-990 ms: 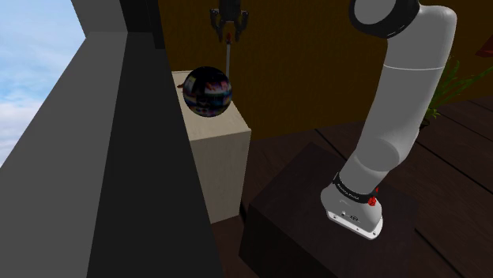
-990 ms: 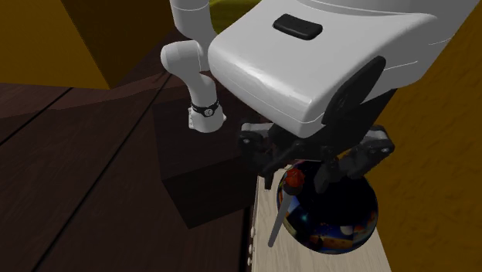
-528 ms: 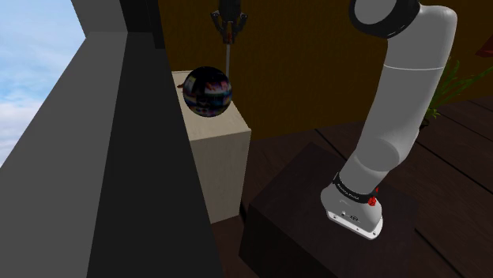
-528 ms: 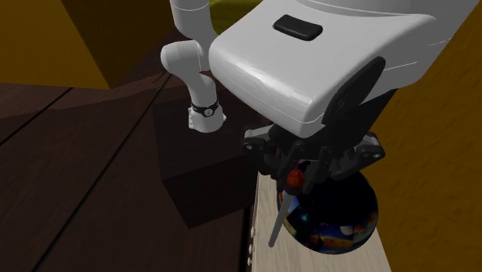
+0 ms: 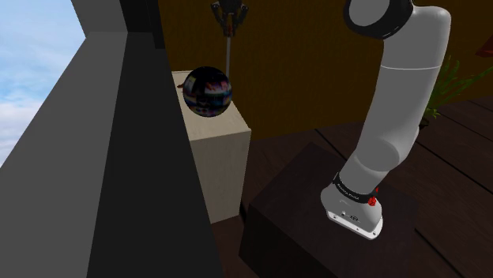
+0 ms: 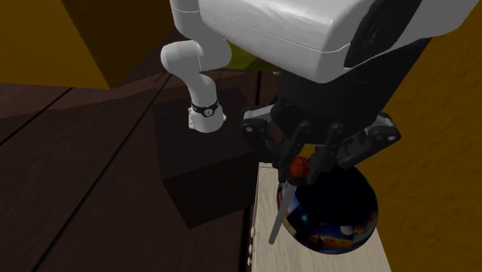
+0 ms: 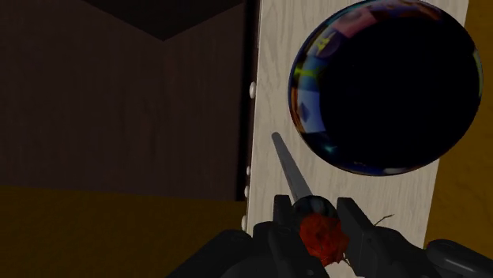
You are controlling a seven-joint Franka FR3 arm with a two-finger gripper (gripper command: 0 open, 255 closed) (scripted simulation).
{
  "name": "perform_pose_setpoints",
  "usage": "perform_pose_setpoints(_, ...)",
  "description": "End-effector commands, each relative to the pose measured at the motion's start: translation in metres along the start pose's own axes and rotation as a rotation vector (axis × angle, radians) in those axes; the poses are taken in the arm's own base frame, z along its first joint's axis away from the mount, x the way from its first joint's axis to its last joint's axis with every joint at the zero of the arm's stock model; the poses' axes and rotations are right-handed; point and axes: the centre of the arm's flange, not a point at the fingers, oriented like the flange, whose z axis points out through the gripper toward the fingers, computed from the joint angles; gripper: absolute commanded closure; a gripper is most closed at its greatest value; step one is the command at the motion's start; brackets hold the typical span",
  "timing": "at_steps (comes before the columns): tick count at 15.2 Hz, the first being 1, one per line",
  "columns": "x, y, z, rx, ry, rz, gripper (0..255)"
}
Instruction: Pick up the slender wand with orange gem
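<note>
Two fingers [image 7: 357,223] clasp the wand [image 7: 291,170] at its red gem [image 7: 320,234] in the wrist view; the shoulder view shows it upright.

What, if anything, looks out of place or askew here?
Nothing stands out. The wand hangs by its orange-red gem end from the shut jaws, over the pale cabinet top beside the dark glossy ball. Nothing looks spilled or damaged.

The claw [image 7: 318,213] is all black. In its grip, the wand [image 7: 289,167] shows a grey shaft and a red-orange gem [image 7: 320,234]. Just past the claw, the ball [image 7: 387,87] is glossy black with multicoloured patches at its rim, over a pale, wood-grained cabinet top [image 7: 272,71]. The arm [image 5: 403,103] is white.
</note>
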Motion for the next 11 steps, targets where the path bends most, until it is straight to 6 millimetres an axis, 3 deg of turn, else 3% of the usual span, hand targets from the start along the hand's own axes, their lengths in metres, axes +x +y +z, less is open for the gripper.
perform_pose_setpoints(1, -0.001, 0.0, -0.01, 0.0, 0.0, 0.0, 255)
perform_pose_setpoints(9, -0.002, 0.0, -0.053, 0.0, 0.0, 0.0, 255)
perform_pose_setpoints(11, -0.002, 0.0, -0.053, 0.0, 0.0, 0.0, 255)
